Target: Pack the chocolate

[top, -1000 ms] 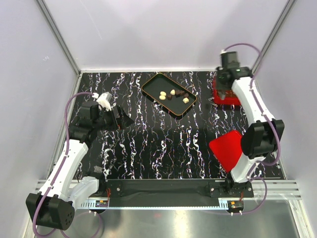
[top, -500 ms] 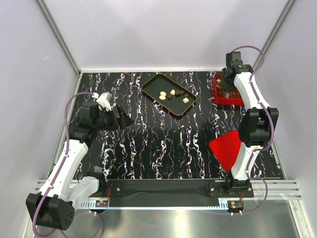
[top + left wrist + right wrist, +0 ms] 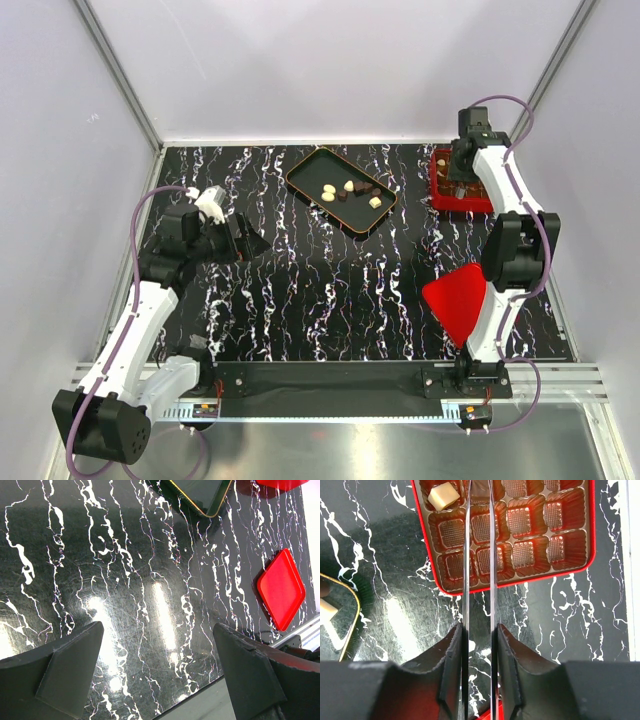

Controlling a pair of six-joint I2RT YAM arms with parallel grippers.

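- Chocolate [image 3: 350, 190] lies mostly loose in the black tray [image 3: 312, 163], well off to the left of the right tool [image 3: 479, 500]. One cream piece [image 3: 443, 495] already sits in a cup of the red box [image 3: 521, 521], just left of the tool's blades.
- Right tool: its two thin blades run parallel with a narrow gap, reaching over the near rim of the box and across the rows of cups. The tips run off the top of the wrist view, so I cannot tell whether they pinch a piece or hold nothing.
- Left tool [image 3: 157, 630] is spread wide above bare bench [image 3: 320, 290], holding nothing, with the flat red lid [image 3: 281, 589] ahead of it and to its right.
- Step in hand, as I judge it: setting a piece into a cup beyond the blades.
- To do it well, centre the tips over one empty cup, not over a ridge between cups.
- Come down straight, and part the blades only once the piece rests on the cup floor.
- Keep clear of the cream piece on the left; a sideways brush could tip it out.
- Lift straight up before swinging left towards the tray, so the blades do not catch the box wall and drag the box.
- Most cups under and right of the blades look empty, so much packing remains.
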